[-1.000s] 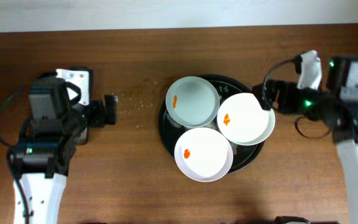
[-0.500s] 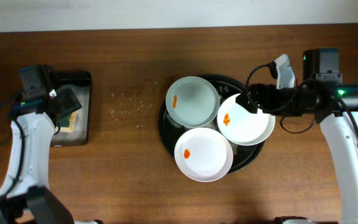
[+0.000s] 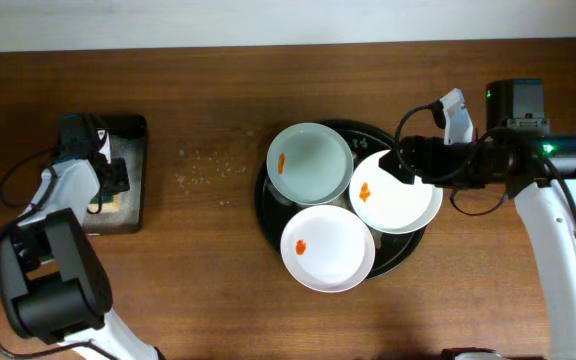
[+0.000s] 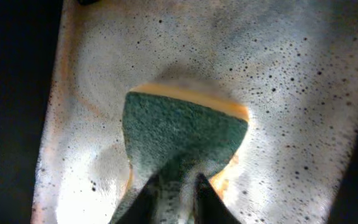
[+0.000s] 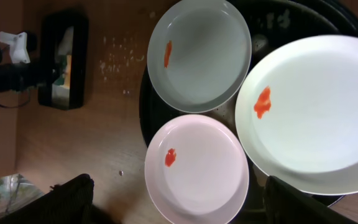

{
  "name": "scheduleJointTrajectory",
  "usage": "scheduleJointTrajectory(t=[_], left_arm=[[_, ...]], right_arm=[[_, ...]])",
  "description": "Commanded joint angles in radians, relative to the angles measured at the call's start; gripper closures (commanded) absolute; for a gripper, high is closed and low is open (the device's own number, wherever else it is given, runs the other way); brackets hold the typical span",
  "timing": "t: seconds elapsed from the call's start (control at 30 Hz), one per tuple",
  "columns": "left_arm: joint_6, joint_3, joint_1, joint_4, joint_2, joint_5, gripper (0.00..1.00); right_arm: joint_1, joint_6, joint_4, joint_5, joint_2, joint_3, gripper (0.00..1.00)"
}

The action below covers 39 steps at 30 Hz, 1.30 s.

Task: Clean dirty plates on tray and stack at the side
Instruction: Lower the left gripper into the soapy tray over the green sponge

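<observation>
Brown desk (image 3: 218,80): your left fingers (image 4: 145,198) have swung from mid-desk onto the small black tray (image 3: 133,130) at far left and pinch the sponge (image 4: 179,130), right fingers (image 5: 73,199) gape empty over the three smeared plates (image 3: 311,162) on the round tray (image 3: 265,212), so wiping looks ready to begin.

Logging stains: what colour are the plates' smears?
Orange; the smears show best in the right wrist view.

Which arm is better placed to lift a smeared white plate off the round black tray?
Right: the right gripper, open, is well above the rightmost white plate; the left gripper is far off, pinching a green sponge.
</observation>
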Motion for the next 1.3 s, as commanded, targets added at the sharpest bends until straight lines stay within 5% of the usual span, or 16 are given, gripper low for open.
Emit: scheduleJointTrajectory(t=[0.0, 0.2, 0.23, 0.3, 0.43, 0.53, 0.77, 0.87, 0.9, 1.13, 1.17, 1.27], left_arm=[[0.012, 0.003, 0.010, -0.005, 0.100, 0.020, 1.00], [-0.079, 0.032, 0.011, -0.077, 0.012, 0.057, 0.98], [-0.079, 0.035, 0.011, -0.080, -0.018, 0.073, 0.91], [-0.079, 0.035, 0.011, -0.079, -0.092, 0.118, 0.46], [-0.079, 0.026, 0.021, -0.089, -0.095, 0.108, 0.34], [-0.151, 0.013, 0.040, -0.156, -0.068, 0.064, 0.36], [-0.170, 0.011, 0.048, -0.226, 0.064, 0.036, 0.60], [-0.170, 0.011, 0.047, -0.196, 0.115, 0.039, 0.83], [-0.170, 0.011, 0.047, -0.198, 0.116, 0.048, 0.98], [-0.174, 0.017, 0.047, -0.220, 0.043, 0.052, 1.00], [-0.174, 0.021, 0.047, -0.236, 0.013, 0.081, 0.61], [-0.181, 0.050, 0.047, -0.289, -0.070, 0.118, 0.15]], right_arm=[[0.006, -0.013, -0.013, -0.005, -0.008, 0.015, 0.14], [0.006, -0.013, -0.016, -0.005, -0.008, 0.015, 0.16], [0.006, -0.013, -0.015, -0.005, -0.008, 0.015, 0.16], [0.006, -0.013, -0.011, -0.005, -0.008, 0.015, 0.16], [0.006, -0.012, -0.011, -0.005, -0.008, 0.015, 0.17], [0.006, -0.010, -0.011, -0.006, -0.008, 0.015, 0.17], [0.006, -0.010, -0.015, -0.006, -0.008, 0.015, 0.18], [0.006, -0.010, -0.016, -0.006, -0.008, 0.015, 0.18], [0.006, -0.010, -0.016, -0.006, -0.008, 0.015, 0.18], [0.006, -0.010, -0.015, -0.006, -0.008, 0.015, 0.18], [0.006, -0.010, -0.015, -0.006, -0.008, 0.015, 0.18], [0.006, -0.010, -0.015, -0.006, -0.008, 0.015, 0.18]])
